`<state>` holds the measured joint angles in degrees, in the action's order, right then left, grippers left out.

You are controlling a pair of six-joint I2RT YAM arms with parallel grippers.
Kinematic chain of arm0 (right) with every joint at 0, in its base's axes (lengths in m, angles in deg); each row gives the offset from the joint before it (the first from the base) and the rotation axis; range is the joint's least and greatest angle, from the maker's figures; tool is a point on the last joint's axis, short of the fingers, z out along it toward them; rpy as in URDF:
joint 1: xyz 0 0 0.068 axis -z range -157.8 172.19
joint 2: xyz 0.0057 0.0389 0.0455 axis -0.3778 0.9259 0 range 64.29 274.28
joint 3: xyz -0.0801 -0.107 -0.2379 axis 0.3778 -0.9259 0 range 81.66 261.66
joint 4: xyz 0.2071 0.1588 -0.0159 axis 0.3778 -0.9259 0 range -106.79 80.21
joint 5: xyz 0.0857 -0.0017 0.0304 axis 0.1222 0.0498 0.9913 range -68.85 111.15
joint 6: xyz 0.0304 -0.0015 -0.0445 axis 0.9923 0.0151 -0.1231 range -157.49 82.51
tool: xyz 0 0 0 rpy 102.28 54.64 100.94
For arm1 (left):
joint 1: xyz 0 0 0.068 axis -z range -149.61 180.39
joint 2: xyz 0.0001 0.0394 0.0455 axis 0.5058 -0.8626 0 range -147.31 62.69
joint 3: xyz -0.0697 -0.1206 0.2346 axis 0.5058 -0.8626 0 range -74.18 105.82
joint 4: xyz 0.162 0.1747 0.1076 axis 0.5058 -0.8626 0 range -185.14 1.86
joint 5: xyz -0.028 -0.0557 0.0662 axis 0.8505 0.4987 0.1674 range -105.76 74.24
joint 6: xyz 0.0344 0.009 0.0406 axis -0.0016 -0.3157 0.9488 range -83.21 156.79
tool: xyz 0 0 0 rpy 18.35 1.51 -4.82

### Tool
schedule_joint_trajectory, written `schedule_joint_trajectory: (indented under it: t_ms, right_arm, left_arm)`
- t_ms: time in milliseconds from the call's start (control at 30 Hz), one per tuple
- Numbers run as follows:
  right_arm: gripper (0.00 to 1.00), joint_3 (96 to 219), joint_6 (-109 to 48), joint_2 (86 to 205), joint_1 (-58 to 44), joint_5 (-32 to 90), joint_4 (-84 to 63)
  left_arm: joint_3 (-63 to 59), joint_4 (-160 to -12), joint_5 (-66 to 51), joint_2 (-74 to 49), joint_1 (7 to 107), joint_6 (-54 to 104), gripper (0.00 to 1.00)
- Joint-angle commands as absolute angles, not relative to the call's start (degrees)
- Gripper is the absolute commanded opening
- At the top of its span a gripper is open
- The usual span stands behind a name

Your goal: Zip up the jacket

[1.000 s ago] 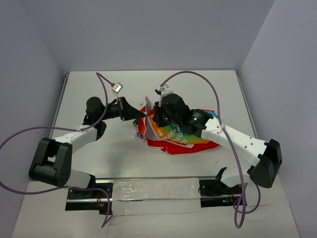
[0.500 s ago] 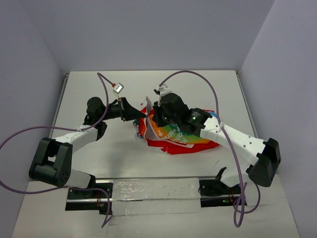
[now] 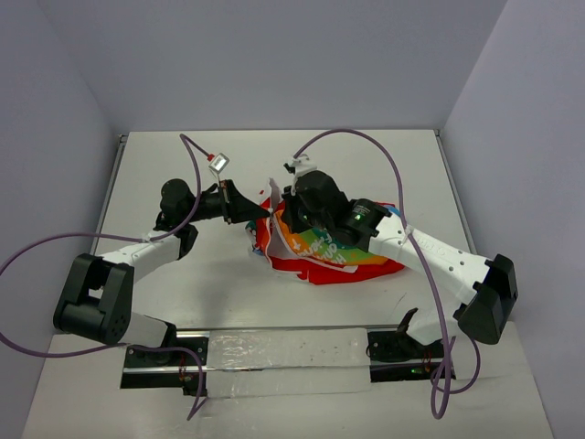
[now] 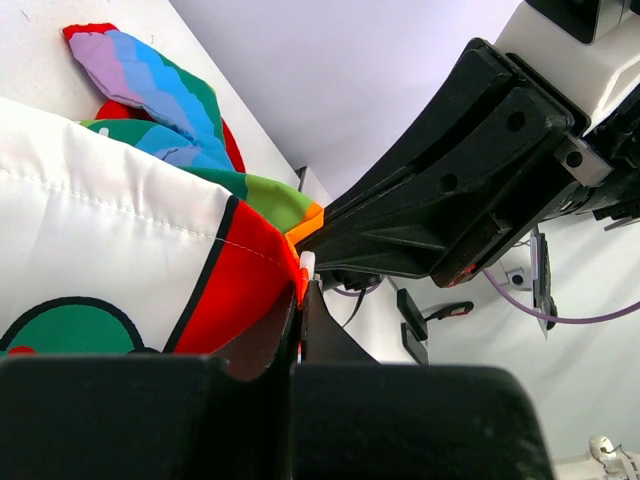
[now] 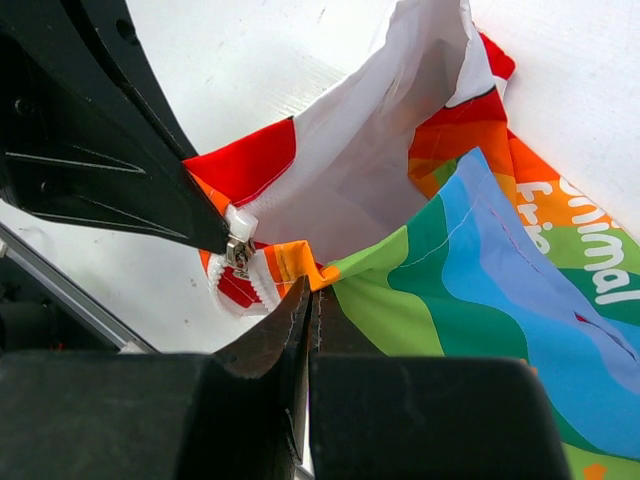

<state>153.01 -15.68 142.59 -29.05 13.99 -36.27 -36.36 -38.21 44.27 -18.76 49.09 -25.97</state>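
Observation:
The jacket (image 3: 322, 252) lies crumpled mid-table, red with rainbow stripes and white lining. My left gripper (image 3: 266, 213) is at its left edge, shut on the white zipper pull (image 5: 240, 224), which shows as a white tip in the left wrist view (image 4: 306, 263) beside red fabric (image 4: 240, 290). My right gripper (image 3: 285, 218) sits close beside it. It is shut on the orange and green front hem (image 5: 335, 268), just right of the white zipper teeth (image 5: 262, 293). The two grippers nearly touch. The bear print is partly seen in the left wrist view (image 4: 70, 325).
The white table (image 3: 219, 274) has a raised rail on its left edge (image 3: 111, 178) and grey walls all round. Purple cables (image 3: 366, 137) arc over both arms. A taped metal bar (image 3: 274, 352) runs along the near edge between the arm bases.
Almost nothing differs. The right arm has shifted very slightly, and both grippers keep their hold on the jacket.

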Motion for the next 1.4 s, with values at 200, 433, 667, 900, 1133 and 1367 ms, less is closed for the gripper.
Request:
schedule_joint_trajectory:
  t_ms: [200, 433, 667, 900, 1133, 1367]
  right_arm:
    - [0.00, 155.5, -15.6, 141.4, -29.7, 12.2, -35.2]
    - [0.00, 156.7, -15.3, 141.5, -29.7, 11.7, -35.1]
    - [0.00, 157.3, -14.7, 141.2, -29.7, 11.8, -34.5]
    - [0.00, 157.2, -14.7, 141.6, -30.0, 11.7, -34.6]
    - [0.00, 157.1, -13.5, 141.6, -30.9, 8.8, -33.7]
    - [0.00, 154.8, -10.8, 139.8, -31.4, 6.5, -29.8]
  left_arm:
    - [-36.2, -36.2, 44.4, -18.8, 49.6, -24.6, 0.00]
    - [-36.3, -36.4, 44.1, -18.5, 49.8, -24.3, 0.00]
    - [-36.4, -37.4, 43.4, -18.4, 49.9, -23.8, 0.00]
    - [-36.2, -39.2, 42.6, -17.8, 50.1, -23.1, 0.00]
    - [-36.9, -39.4, 41.3, -17.0, 50.4, -23.4, 0.00]
    - [-38.9, -35.3, 38.9, -16.7, 50.6, -27.1, 0.00]
